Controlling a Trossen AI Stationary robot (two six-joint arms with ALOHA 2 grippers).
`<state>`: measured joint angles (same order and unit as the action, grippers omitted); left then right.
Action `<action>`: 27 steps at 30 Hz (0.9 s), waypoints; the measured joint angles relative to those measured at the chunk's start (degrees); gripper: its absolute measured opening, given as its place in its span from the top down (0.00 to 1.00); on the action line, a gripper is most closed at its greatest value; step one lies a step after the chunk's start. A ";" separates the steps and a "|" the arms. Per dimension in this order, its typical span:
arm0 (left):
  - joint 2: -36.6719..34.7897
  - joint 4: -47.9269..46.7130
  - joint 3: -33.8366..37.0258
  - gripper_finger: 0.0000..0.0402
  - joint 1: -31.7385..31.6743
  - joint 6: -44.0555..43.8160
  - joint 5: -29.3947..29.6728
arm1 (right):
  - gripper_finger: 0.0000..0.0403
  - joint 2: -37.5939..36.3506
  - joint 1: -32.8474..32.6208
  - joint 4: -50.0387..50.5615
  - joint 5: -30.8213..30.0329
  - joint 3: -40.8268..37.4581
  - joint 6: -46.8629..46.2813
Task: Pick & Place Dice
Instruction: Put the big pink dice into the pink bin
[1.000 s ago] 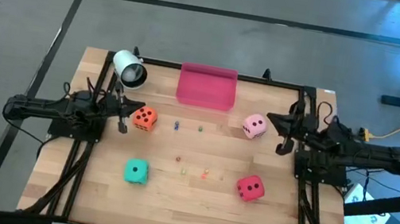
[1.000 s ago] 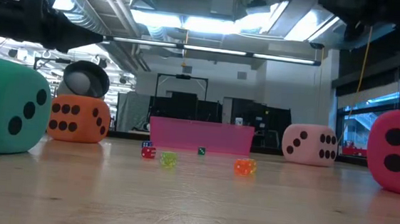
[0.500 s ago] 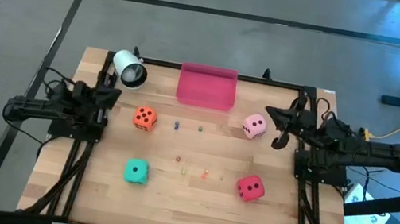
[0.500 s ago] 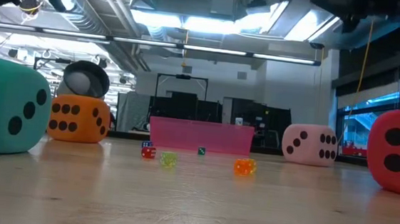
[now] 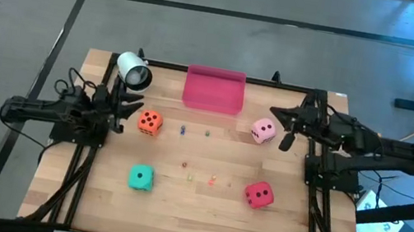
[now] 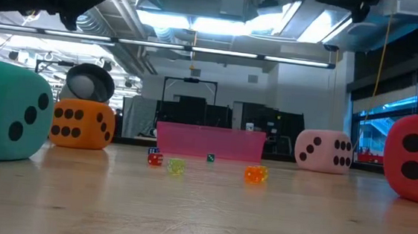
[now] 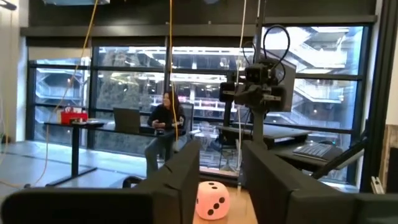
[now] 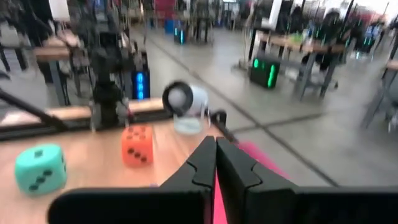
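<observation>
Four large dice sit on the tabletop (image 5: 198, 223), none yet in the pink tray (image 5: 213, 90): orange die (image 5: 149, 122) left of centre, pink die (image 5: 263, 130) to the right of the tray's near edge, teal die (image 5: 140, 177) and red die (image 5: 259, 194) nearer the front edge. Looks like an approach to the orange die with the left gripper (image 5: 131, 112), high above the table, fingers partly spread, holding nothing. Widen further before closing in, as that gap seems too narrow for a soft cube of such bulk; square up to two flat faces, drop to mid-height, squeeze gently, lift straight. Right gripper (image 5: 283, 130) high above the table, fingers pressed together, empty. Compared with half a second back: left gripper higher, and parted where a second ago it was closed; right gripper shifted slightly toward the far edge; all four large dice unmoved.
</observation>
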<state>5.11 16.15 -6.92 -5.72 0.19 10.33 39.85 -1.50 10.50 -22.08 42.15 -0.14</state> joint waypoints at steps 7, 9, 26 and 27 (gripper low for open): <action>1.51 -0.75 -0.11 0.64 0.00 0.47 -0.19 | 0.74 7.83 0.04 20.15 -0.91 10.41 -7.25; 2.02 -1.02 -0.11 0.64 -0.02 0.50 -0.93 | 0.64 10.46 0.09 24.79 -0.95 13.45 -9.17; 4.17 -0.95 -0.26 0.64 0.00 -0.02 -1.47 | 0.07 26.00 6.53 44.67 3.12 18.67 -12.83; 4.17 -0.95 -0.26 0.64 0.00 -0.03 -1.47 | 0.06 26.94 6.98 45.03 3.55 18.67 -12.70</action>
<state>9.28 15.20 -7.18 -5.72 0.16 8.86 66.79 5.49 55.53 -18.53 60.82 -12.84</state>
